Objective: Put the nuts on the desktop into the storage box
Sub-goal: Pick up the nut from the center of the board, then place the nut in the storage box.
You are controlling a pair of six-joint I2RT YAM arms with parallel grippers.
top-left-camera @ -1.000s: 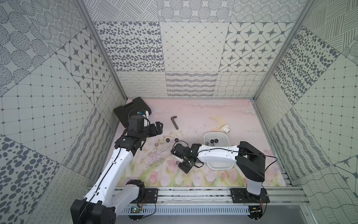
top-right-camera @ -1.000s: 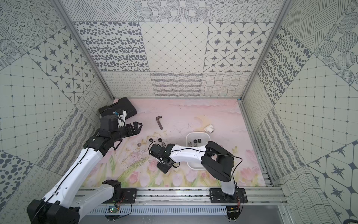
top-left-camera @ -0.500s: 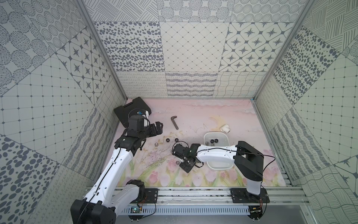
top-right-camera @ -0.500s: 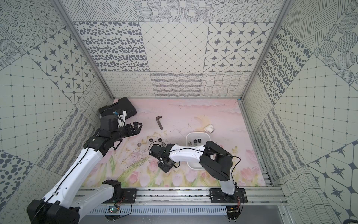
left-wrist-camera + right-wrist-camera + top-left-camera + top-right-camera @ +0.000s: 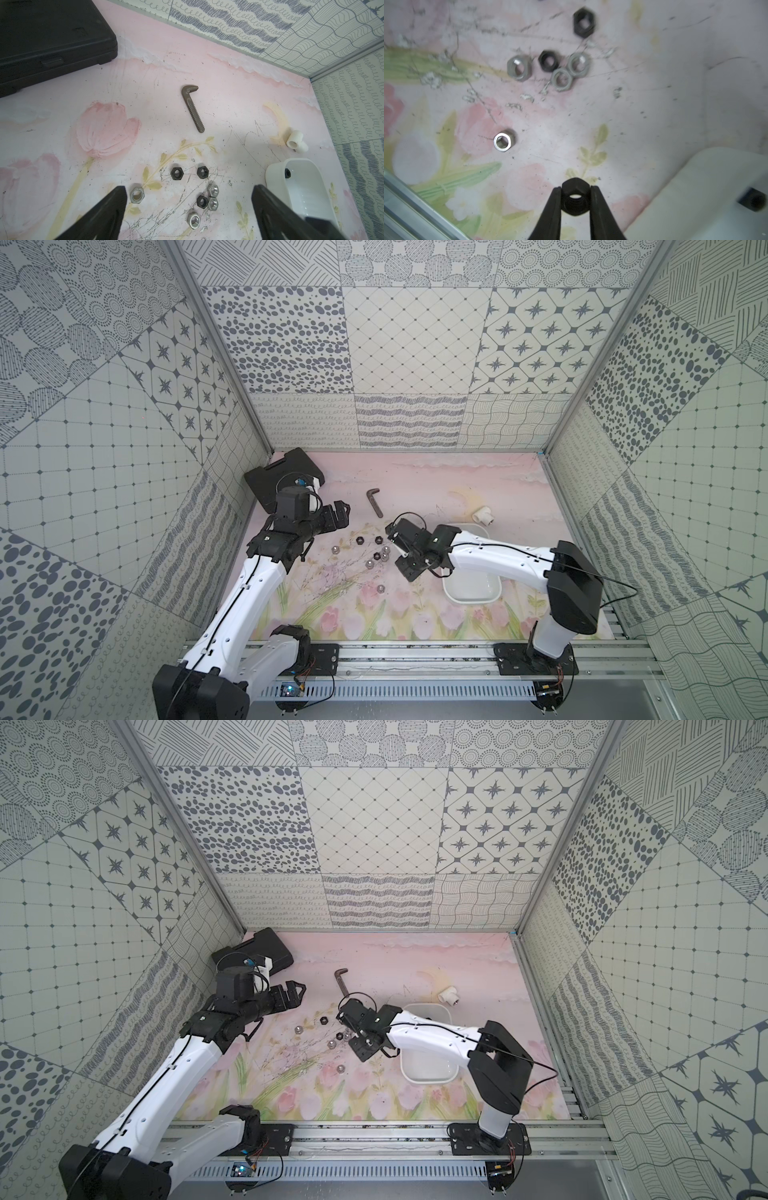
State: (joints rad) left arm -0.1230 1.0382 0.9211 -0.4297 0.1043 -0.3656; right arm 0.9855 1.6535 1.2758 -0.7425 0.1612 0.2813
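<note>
My right end effector (image 5: 575, 187) is closed narrow on a black nut (image 5: 574, 204). The two fingertips press opposite flats, and the bore faces the wrist camera. I cannot tell whether the nut is touching the counter (image 5: 643, 104) or is just clear of it.

Near one side of the tips, but not touching them, is a rounded corner of the white storage box (image 5: 695, 187). Several nuts lie inside it.

Ahead of the tips, a lone silver nut (image 5: 502, 141) is the nearest loose piece. Farther out is a cluster of nuts (image 5: 561, 80): three silver and one black close together, with two of the silver ones touching. Another black one sits beyond them.

My left end effector (image 5: 189, 187) stands wide, its fingers far apart above the counter. The loose nuts lie spread ahead of it, roughly between the lines of its two fingers. Well past its tips lies a toothed L-shaped metal bar (image 5: 192, 108). A black case (image 5: 52, 41) sits off to one side of that end effector, at the counter's far corner. On the other side, a white pipe fitting (image 5: 295, 141) sits just beyond the far end of the storage box.

In both top views the two end effectors are well apart, with the loose nuts between them.
</note>
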